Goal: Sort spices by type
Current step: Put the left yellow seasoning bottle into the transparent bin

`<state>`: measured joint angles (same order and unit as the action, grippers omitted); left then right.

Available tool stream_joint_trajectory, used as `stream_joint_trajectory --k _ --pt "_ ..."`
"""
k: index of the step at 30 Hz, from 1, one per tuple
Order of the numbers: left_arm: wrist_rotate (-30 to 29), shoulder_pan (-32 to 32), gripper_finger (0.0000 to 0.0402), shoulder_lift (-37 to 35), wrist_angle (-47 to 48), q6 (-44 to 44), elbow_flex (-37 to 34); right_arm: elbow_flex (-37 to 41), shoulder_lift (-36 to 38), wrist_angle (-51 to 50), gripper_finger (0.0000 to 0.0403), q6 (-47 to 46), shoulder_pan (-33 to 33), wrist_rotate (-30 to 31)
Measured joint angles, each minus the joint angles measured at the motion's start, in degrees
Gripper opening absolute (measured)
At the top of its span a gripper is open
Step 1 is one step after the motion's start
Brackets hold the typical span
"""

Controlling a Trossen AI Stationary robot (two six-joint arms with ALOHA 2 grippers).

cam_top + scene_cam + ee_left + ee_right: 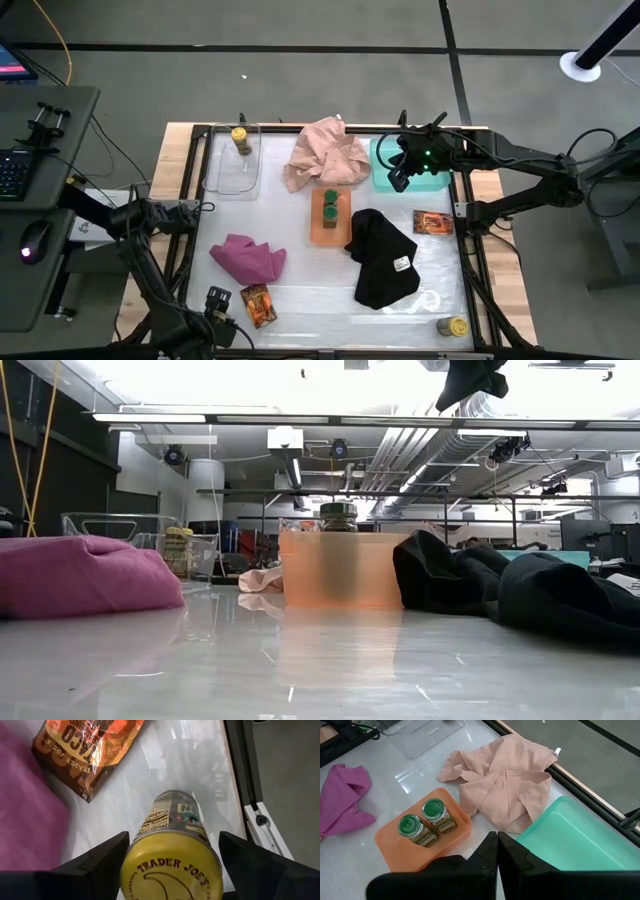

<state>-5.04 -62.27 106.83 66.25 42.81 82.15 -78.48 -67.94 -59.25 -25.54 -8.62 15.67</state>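
Yellow-lidded round glass spice jar: between part-open left end effector fingers, long axis pointing forward; right end effector together, idle.

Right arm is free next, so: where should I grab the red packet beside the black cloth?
Probably pinch the packet by an edge clear of the black cloth, coming straight down. It lies flat on the table, so only an edge offers a hold, and the cloth crowds one side.
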Motion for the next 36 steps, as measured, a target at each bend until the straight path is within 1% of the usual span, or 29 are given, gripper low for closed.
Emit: stream_joint_trajectory --k 5,7,9,13,18,22,25,28,31,33,34,36 --pt "0.0 0.3 0.0292 0.2 0.0 0.0 0.0 0.0 0.0 0.0 0.0000 0.1 0.0 0.0" --pt "0.0 0.7 0.0282 0.2 0.0 0.0 0.0 0.0 0.0 0.0 0.0000 0.1 0.0 0.0" --pt "0.0 1.1 0.0262 0.2 0.1 0.0 0.0 0.0 0.0 0.0 0.0000 0.1 0.0 0.0" --pt "0.2 2.0 0.0192 -0.7 0.6 0.0 0.0 0.0 0.0 0.0 0.0000 0.2 0.0 0.0" --pt "0.0 4.8 0.0188 -5.9 3.4 -2.8 0.0 0.0 0.0 0.0 0.0000 0.6 0.0 0.0" --pt "-1.6 9.5 0.0188 -13.4 8.0 -8.0 0.0 0.0 0.0 -0.1 0.0000 1.6 0.0 0.0" --pt "-4.7 16.5 0.0188 -20.2 10.1 -14.3 0.0 0.0 0.0 -0.6 0.0000 2.0 0.0 0.0" --pt "-11.2 27.5 0.0188 -25.7 10.0 -21.5 0.4 0.0 0.0 -1.2 0.0000 2.5 0.0 0.0" --pt "-18.9 42.3 0.0188 -28.3 8.3 -29.8 1.7 0.0 0.0 -1.3 0.0000 2.5 0.0 0.0" --pt "-22.1 53.0 0.0188 -28.4 5.2 -34.0 2.6 0.0 0.0 -1.3 0.0000 2.5 0.0 0.0" --pt "-22.9 58.1 0.0188 -28.4 3.5 -34.7 2.7 0.0 0.0 -1.3 0.0000 2.5 0.0 0.0" --pt "-22.1 68.5 0.0188 -27.9 1.9 -33.7 2.7 0.0 0.0 -1.3 0.0000 2.4 0.0 0.0"
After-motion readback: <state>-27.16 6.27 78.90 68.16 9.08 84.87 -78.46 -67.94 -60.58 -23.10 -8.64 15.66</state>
